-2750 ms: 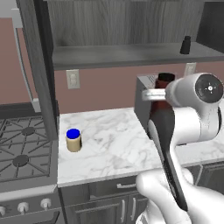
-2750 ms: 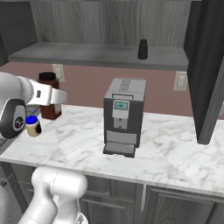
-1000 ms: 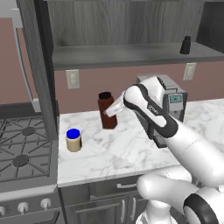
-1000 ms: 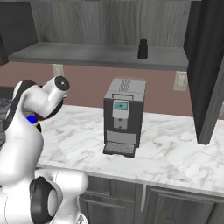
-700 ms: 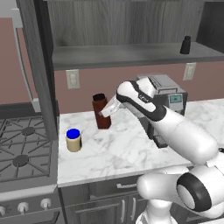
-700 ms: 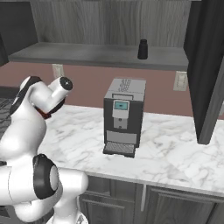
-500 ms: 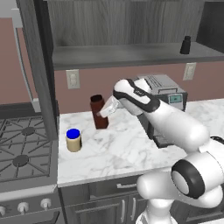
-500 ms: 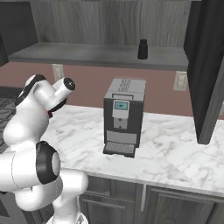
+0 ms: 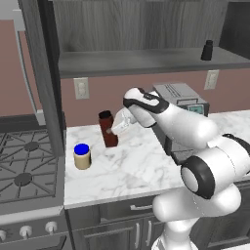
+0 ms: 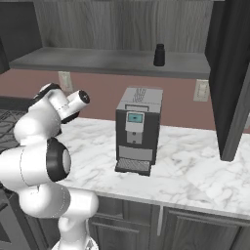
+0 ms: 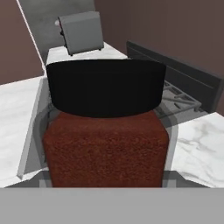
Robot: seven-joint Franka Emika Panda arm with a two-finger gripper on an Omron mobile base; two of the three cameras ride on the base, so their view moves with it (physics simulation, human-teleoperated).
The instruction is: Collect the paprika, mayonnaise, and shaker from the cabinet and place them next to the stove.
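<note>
Kitchen: pink-brown wall, dark grey cabinet [image 9: 44,73] with a grey shelf board above a white marbled worktop [image 9: 141,166]; I see the same run from the other side in the right base view.
Stove: steel range [image 9: 24,171] with black grates at the left end of the worktop, silver knobs along its front.
Arm: my white arm rises from the lower right of the left base view and reaches left across the worktop toward the wall.
Coffee machine: grey boxy appliance [image 10: 138,129] stands on the worktop right of the arm, below the shelf.
Wall sockets: one outlet [image 9: 81,88] on the wall above the worktop near the cabinet side, another [image 9: 211,79] further right.
Paprika: tall red-brown bottle with a black cap [image 9: 108,129], upright on or just over the worktop near the wall; I cannot tell whether its base touches. From the hand view its cap and body [image 11: 105,140] sit square between the fingers.
Gripper: clamped [image 9: 118,128] on the paprika bottle, one finger on each side of the body below the cap.
Mayonnaise: short cream jar with a blue lid [image 9: 82,156], upright on the worktop just beside the stove, left and forward of the paprika, apart from it.
Shaker: small black shaker [image 9: 207,50] upright on the cabinet shelf, far to the right, above the coffee machine.
</note>
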